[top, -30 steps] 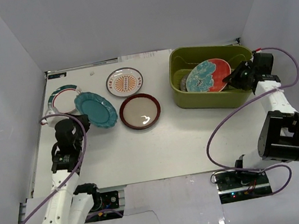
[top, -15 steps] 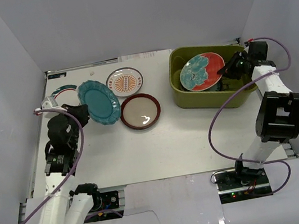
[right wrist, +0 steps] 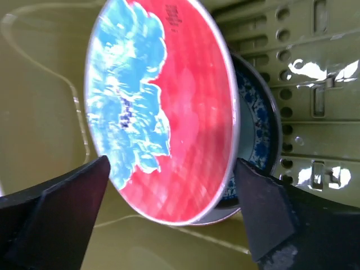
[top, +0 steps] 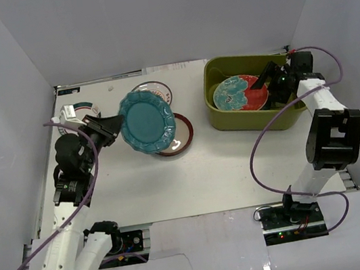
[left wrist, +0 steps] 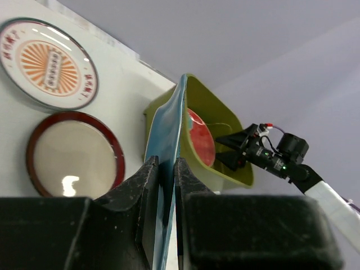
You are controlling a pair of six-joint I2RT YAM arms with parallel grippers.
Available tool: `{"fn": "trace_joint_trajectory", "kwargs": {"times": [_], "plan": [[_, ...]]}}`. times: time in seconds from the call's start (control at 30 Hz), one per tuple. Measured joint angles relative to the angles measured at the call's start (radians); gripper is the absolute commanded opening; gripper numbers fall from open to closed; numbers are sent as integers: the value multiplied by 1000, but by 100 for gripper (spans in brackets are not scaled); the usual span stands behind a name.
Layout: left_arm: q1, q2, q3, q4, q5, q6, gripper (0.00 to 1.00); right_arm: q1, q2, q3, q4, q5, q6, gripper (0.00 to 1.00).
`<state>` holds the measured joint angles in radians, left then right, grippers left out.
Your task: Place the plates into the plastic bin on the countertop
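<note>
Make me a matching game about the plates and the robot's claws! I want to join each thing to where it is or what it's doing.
Things:
1. teal plate
2. red plate
3. sunburst plate
4. right gripper

Places or states:
A. in the bin
B. open
C. flat on the table
D. pinched by the left gripper

Pairs: 1-D, 2-A, 3-C, 4-B

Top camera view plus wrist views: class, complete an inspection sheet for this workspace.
Surface: white table, bearing sunburst plate, dark-rimmed plate, teal-edged plate.
Job's things: green bin holds red plate over blue-and-white plate; teal plate held above the table.
Clutter: nothing seen.
Grippers: left gripper shut on teal plate; right gripper open at the bin.
Cables: purple cables along both arms.
Surroundings: white walls.
</note>
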<state>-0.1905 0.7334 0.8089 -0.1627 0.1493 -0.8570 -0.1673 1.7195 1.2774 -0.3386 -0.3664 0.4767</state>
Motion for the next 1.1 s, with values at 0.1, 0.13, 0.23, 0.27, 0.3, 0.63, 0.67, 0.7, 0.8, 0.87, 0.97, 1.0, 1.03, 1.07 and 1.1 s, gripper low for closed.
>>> {"fn": "trace_joint_trajectory", "kwargs": {"times": [0.1, 0.13, 0.23, 0.27, 0.3, 0.63, 0.67, 0.7, 0.8, 0.87, 0.97, 1.0, 1.03, 1.07, 1.1], "plan": [[-2, 37, 0, 55, 66, -53, 0, 4, -70, 0, 0, 17, -11, 90], [-2, 51, 0, 79, 90, -74, 0, 5, -105, 0, 6, 14, -12, 90], [-2, 101, 0, 157, 151, -135, 0, 6, -218, -28, 73, -18, -7, 90], [-2, 122, 0, 188, 175, -160, 0, 8, -268, -55, 111, -46, -3, 90], [-2, 140, 0, 215, 193, -181, 0, 10, -317, -87, 150, -79, 6, 90], [-2, 273, -14, 462, 336, -355, 0, 391, -399, -307, 500, -442, 133, 90], [-2, 283, -15, 479, 343, -365, 0, 422, -391, -307, 525, -462, 147, 90], [-2, 290, -15, 494, 346, -377, 0, 441, -388, -312, 551, -478, 166, 90], [0, 299, -15, 537, 354, -402, 0, 465, -383, -320, 651, -509, 225, 90], [-1, 299, -15, 565, 363, -415, 0, 474, -377, -320, 698, -523, 255, 90], [-2, 304, -16, 606, 371, -433, 0, 507, -348, -320, 771, -539, 301, 90], [-2, 305, -17, 615, 372, -438, 0, 518, -336, -321, 788, -546, 311, 90], [-2, 306, -18, 620, 372, -441, 0, 526, -329, -326, 801, -545, 321, 90], [-2, 307, -21, 623, 372, -444, 0, 531, -326, -333, 805, -541, 327, 90], [-2, 307, -27, 632, 373, -446, 0, 534, -330, -344, 805, -525, 328, 91]]}}
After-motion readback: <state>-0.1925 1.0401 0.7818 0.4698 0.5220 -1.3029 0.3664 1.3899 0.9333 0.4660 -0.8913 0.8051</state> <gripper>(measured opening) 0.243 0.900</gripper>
